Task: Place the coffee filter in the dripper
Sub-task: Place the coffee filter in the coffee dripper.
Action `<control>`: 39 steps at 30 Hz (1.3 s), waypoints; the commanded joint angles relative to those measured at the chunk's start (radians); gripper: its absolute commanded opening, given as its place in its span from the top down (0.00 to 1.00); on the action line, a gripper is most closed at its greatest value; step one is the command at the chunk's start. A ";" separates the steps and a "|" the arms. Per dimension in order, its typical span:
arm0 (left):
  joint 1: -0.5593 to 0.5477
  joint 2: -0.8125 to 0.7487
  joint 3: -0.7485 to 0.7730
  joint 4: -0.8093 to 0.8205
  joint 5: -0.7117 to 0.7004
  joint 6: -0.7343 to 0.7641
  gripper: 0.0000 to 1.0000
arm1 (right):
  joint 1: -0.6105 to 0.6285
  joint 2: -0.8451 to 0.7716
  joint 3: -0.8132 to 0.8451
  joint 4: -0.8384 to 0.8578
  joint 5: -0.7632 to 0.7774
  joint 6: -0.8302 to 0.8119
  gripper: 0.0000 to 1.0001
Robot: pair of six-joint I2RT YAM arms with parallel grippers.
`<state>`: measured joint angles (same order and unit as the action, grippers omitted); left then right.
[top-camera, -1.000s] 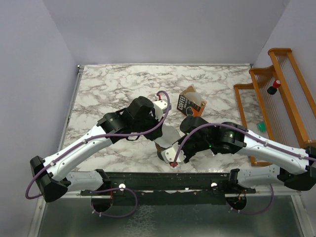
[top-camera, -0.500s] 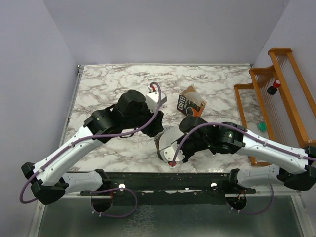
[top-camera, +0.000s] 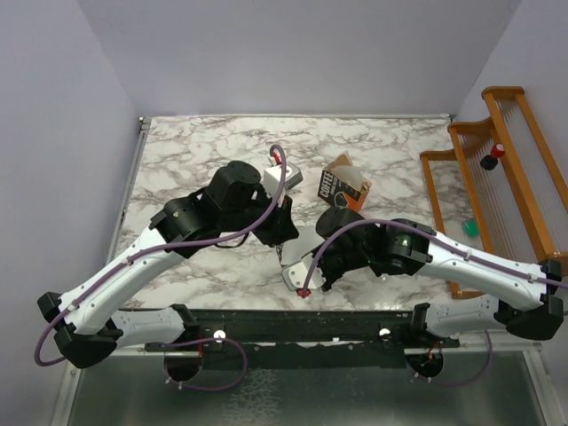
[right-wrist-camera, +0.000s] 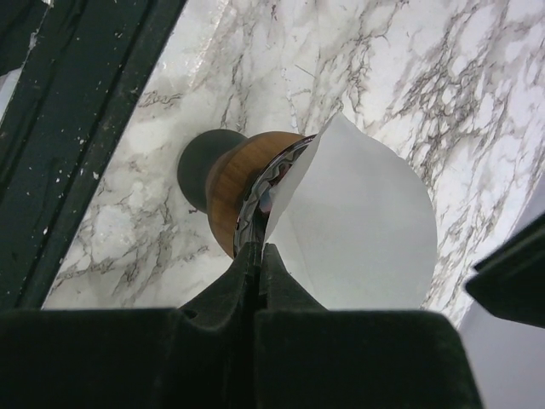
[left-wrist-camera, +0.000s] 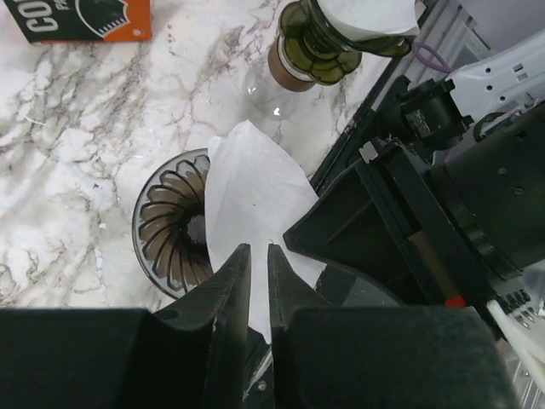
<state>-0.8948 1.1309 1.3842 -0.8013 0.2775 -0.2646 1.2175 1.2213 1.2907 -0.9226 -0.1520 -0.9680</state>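
The marble surface [top-camera: 195, 160] is walled on the left and at the back. A wooden rack [top-camera: 497, 133] stands off its right edge, and a black rail [top-camera: 302, 324] runs along the near edge. The left arm [top-camera: 160, 253] and right arm [top-camera: 461, 257] bend inward and meet at the near middle, close to that rail, so room is tight there. The widest open marble lies toward the far left corner. A black-and-orange carton [top-camera: 344, 188] lies just behind the right arm.

The dripper [left-wrist-camera: 166, 230], dark and ribbed inside, turns its mouth to the left wrist camera. The left part of its ribbed wall is bare and the right part is covered by paper. Whether it stands upright or tilted I cannot tell. Nearer the rail, a second dark funnel [left-wrist-camera: 315, 47] sits on a brown-collared glass vessel [left-wrist-camera: 264, 85], with white paper [left-wrist-camera: 366, 15] in its mouth.

The coffee filter [left-wrist-camera: 255, 192] is flat, not spread into a cone. Its long axis runs from beyond the left hand's fingertips up to a peak above the dripper's rim. It leans across the right side of the mouth and is not seated inside. In the right wrist view one straight edge rises from the rim and the rounded edge bulges away from the dripper.

The left hand [left-wrist-camera: 257, 256] is narrowed to a slit with nothing pinched in it. The right hand [right-wrist-camera: 258, 260] is closed tight on the paper filter's edge.
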 commanded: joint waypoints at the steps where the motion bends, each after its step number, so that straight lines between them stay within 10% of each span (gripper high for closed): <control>1: -0.023 0.028 -0.060 0.030 0.029 -0.042 0.88 | 0.007 0.012 0.007 0.027 -0.012 0.011 0.99; 26: -0.134 0.194 -0.040 -0.025 -0.270 0.015 0.83 | 0.007 -0.007 0.004 0.048 -0.015 0.028 0.92; 39: -0.159 0.259 -0.020 -0.070 -0.270 0.043 0.67 | 0.007 -0.127 -0.049 0.141 0.006 0.036 0.63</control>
<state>-1.0431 1.3624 1.3418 -0.8368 0.0322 -0.2386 1.2175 1.1610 1.2720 -0.8539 -0.1509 -0.9428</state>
